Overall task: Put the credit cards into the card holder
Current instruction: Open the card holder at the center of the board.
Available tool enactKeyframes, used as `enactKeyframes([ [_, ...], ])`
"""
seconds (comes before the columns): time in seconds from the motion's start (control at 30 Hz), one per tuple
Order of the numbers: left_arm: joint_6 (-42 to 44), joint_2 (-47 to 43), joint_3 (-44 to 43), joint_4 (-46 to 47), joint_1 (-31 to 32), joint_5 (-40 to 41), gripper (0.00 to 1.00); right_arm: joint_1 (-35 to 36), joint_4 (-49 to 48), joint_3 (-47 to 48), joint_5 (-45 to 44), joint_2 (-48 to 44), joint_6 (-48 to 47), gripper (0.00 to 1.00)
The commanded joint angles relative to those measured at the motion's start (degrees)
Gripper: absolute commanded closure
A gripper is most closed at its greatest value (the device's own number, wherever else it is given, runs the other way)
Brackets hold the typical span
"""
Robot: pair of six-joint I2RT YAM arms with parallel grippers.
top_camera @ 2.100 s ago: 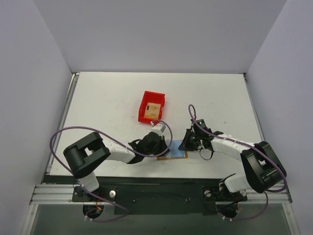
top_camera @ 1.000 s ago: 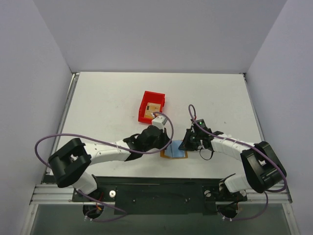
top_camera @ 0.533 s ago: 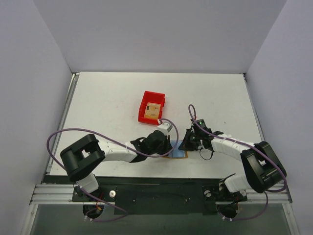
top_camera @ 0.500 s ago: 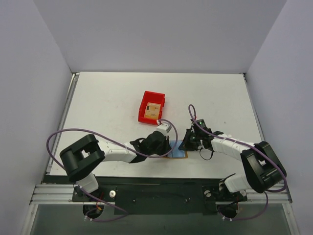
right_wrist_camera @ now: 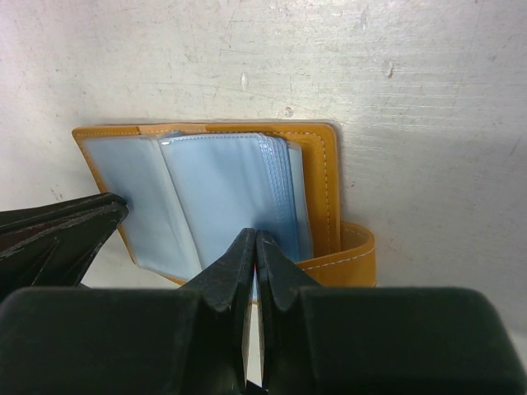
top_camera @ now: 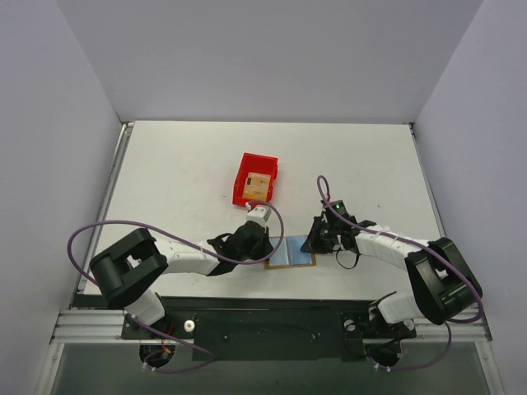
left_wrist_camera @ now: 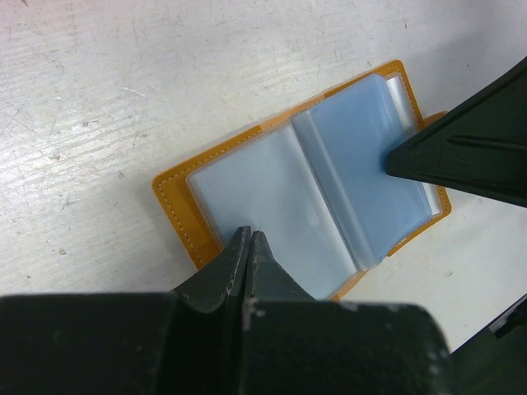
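two clenched claws grip nothing: the left claw (left_wrist_camera: pixel 249 239) and right claw (right_wrist_camera: pixel 255 239) press their tips on opposite sleeve pages of the holder (left_wrist_camera: pixel 255 193), likely to pin it open on the counter (top_camera: pixel 181 181). one card (top_camera: pixel 259 183) waits in the bin (top_camera: pixel 243 177), apart.

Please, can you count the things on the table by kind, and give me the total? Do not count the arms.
card holder: 1
red bin: 1
credit card, showing inside the bin: 1 (any beneath it are hidden)
Total: 3
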State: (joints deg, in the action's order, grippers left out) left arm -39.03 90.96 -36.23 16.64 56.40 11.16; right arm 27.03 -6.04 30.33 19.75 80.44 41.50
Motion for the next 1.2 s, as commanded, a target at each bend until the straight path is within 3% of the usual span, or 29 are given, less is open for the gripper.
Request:
enactKeyframes([
  [0.0, 0.09, 0.53, -0.60, 0.58, -0.15, 0.44, 1.00, -0.39, 7.62, -0.18, -5.60, -0.64, -2.56, 0.99],
  [0.3, 0.26, 0.89, -0.51, 0.85, -0.06, 0.00, 1.00, -0.40, 12.37, 3.33, -7.09, -4.95, -3.96, 0.98],
  [0.93, 0.35, 4.05, 0.54, 1.90, 0.99, -0.61, 1.00, -0.31, 11.14, 1.40, -9.29, 0.06, -4.49, 0.99],
  [1.17, 0.88, 1.42, -0.42, 0.24, 1.17, 0.79, 1.00, -0.40, 11.84, 2.81, -9.29, -4.59, -4.67, 0.99],
])
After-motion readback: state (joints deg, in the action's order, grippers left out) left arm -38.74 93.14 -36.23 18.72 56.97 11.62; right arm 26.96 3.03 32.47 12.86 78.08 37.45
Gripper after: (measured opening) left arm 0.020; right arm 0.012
